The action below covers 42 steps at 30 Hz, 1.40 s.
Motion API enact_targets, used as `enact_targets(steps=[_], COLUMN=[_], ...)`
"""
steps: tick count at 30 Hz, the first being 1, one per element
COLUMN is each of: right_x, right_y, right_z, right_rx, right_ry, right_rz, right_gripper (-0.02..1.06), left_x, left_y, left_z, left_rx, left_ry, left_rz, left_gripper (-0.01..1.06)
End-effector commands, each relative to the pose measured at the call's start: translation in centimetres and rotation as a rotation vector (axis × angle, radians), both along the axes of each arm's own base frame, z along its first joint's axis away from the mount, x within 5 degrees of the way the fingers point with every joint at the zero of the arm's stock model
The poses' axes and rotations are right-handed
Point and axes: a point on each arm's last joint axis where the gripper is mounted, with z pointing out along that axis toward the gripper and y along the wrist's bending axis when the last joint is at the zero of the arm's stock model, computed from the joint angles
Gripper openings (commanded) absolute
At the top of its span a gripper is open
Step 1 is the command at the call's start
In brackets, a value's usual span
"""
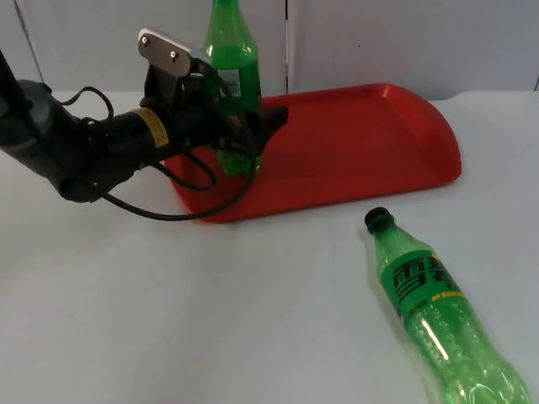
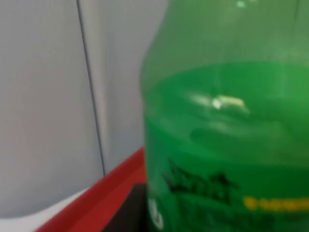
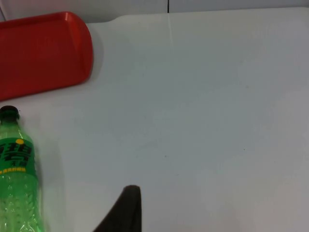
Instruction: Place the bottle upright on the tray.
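Note:
A green bottle [image 1: 232,67] stands upright at the left end of the red tray [image 1: 379,143], its base on the tray floor. My left gripper [image 1: 251,135] reaches in from the left and is open around this bottle's lower body. Up close in the left wrist view, the bottle's green label [image 2: 227,145] rises above the tray rim [image 2: 96,203]. A second green bottle [image 1: 434,311] with a black cap lies on its side on the table in front of the tray; it appears again as the lying bottle [image 3: 17,179] near my right gripper's black fingertip [image 3: 126,208].
The tray's corner [image 3: 43,48] lies beyond the lying bottle in the right wrist view. White table top [image 1: 168,311] spreads in front of the tray. A grey partition wall [image 1: 379,42] closes the far side just behind the tray.

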Motion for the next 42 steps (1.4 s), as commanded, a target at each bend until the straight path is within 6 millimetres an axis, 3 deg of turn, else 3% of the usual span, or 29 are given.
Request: enact_targets(steps=[1, 15, 30, 35, 39, 42], right_x=[0.0, 0.0, 0.0, 0.0, 0.0, 0.0], right_y=[0.0, 0.0, 0.0, 0.0, 0.0, 0.0], right_z=[-0.1, -0.1, -0.1, -0.1, -0.1, -0.1], right_rx=[0.001, 0.001, 0.001, 0.001, 0.001, 0.001], right_ry=[-0.002, -0.002, -0.002, -0.002, -0.002, -0.002], right_rz=[-0.004, -0.004, -0.004, -0.004, -0.004, -0.004], right_gripper=[1.05, 1.05, 1.05, 1.05, 1.05, 1.05], left_x=[-0.4, -3.5, -7.3, -8.9, -11.0, -11.6], left_y=[0.3, 2.0, 2.9, 3.3, 3.8, 4.2], left_z=[0.7, 0.9, 4.1, 6.1, 9.7, 11.2], left_rx=[-0.017, 0.049, 0.1, 0.126, 0.125, 0.155], left_ry=[-0.005, 0.021, 0.064, 0.072, 0.025, 0.063], left_rz=[0.016, 0.132, 0.136, 0.146, 0.155, 0.179], left_gripper=[1.05, 1.05, 1.05, 1.05, 1.05, 1.05])
